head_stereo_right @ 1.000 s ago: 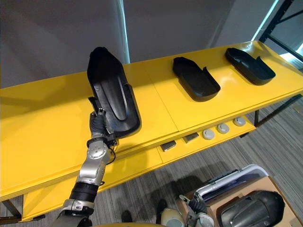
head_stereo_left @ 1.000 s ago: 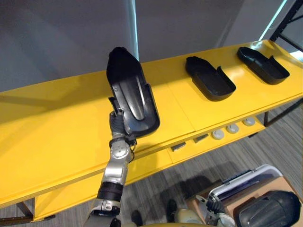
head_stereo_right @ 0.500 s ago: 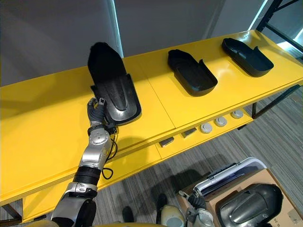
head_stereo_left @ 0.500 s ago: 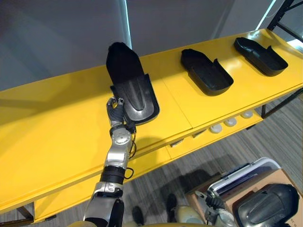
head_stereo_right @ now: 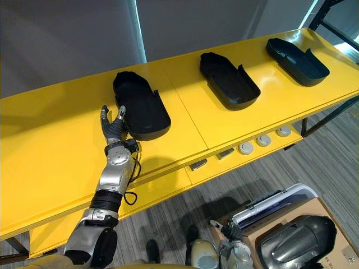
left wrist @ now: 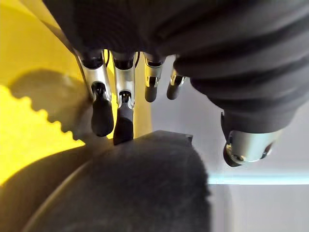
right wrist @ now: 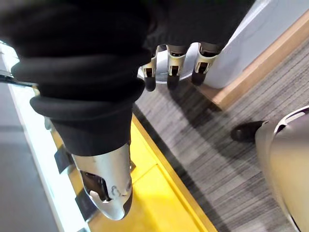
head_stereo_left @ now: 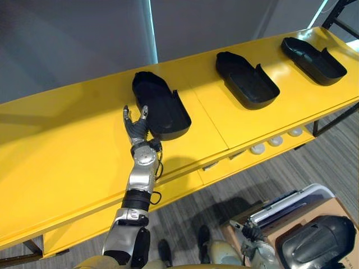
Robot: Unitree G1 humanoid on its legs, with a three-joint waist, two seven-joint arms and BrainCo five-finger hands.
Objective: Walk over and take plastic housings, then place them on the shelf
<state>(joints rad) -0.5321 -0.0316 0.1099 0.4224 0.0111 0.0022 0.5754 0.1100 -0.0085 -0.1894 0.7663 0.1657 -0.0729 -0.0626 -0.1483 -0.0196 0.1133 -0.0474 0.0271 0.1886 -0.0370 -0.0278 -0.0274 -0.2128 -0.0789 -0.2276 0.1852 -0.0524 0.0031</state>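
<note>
Housings lie hollow side up on the yellow shelf [head_stereo_left: 67,145]. We see the left housing [head_stereo_left: 160,106] just past our left hand [head_stereo_left: 136,128], whose fingers [left wrist: 102,111] are straight and spread, holding nothing, tips at its near rim. The middle housing [head_stereo_left: 247,80] and right housing [head_stereo_left: 313,60] sit well apart further along. Our right hand [right wrist: 168,77] hangs low over the floor, fingers relaxed and empty.

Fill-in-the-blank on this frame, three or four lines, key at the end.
Counting the leftmost housing, the yellow shelf carries ___ black housings. The left hand, at that housing's rim, is ___, not shut. The right hand, low over the floor, holds ___. Every housing on the shelf lies hollow side ___.
Missing: three; open; nothing; up.
</note>
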